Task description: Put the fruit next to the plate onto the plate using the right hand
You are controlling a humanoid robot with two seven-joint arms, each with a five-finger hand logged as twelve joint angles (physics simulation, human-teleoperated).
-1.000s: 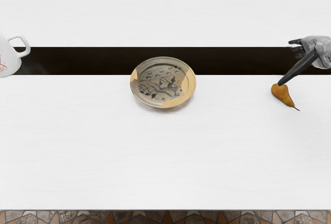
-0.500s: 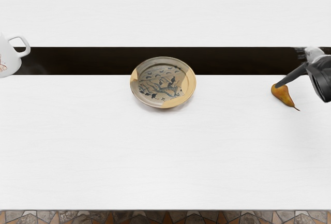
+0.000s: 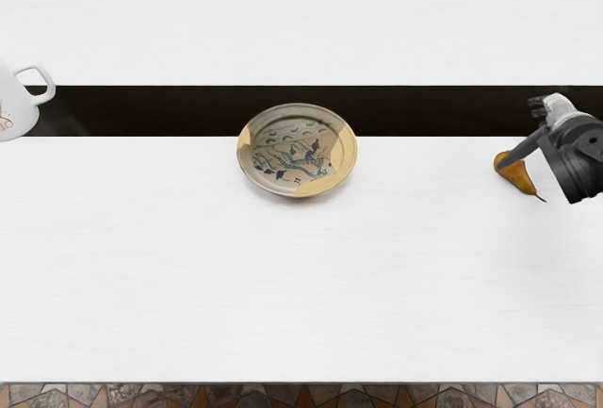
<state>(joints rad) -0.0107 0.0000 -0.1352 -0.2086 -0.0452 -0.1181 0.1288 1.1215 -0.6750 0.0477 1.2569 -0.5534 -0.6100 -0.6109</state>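
While the nearest strip shows only patterned floor tiles, everything relevant sits further back. Front table: white, broad bare area toward the viewer.

Plate: round, ochre rim, blue-grey painting, flat near the front table's far edge and about mid-width. Nothing on it. Judged a good target: shallow and approachable from the right without obstruction.

Pear: the task's fruit, lying on its side on the same table, well to the right of the plate and close to the view's right edge. Blunt end points up-left, thin stem down-right. It is still on the table surface, so the transfer is not yet done.

Right hand: enters from the right edge, with the dark wrist cylinder foremost. One finger is stretched straight down-left, its tip at or on the pear's blunt end. It is extended, not curled, and nothing encloses the fruit; the other digits are mostly hidden behind the wrist. Judgement: the hand is unclosed and has no hold, positioned to come over the thicker end, where a grasp would be steadier than at the stem.

Beyond: dark gap between tables. White mug at the far left, handle to the right, clear of the route. Rear table is white. Left arm not visible.
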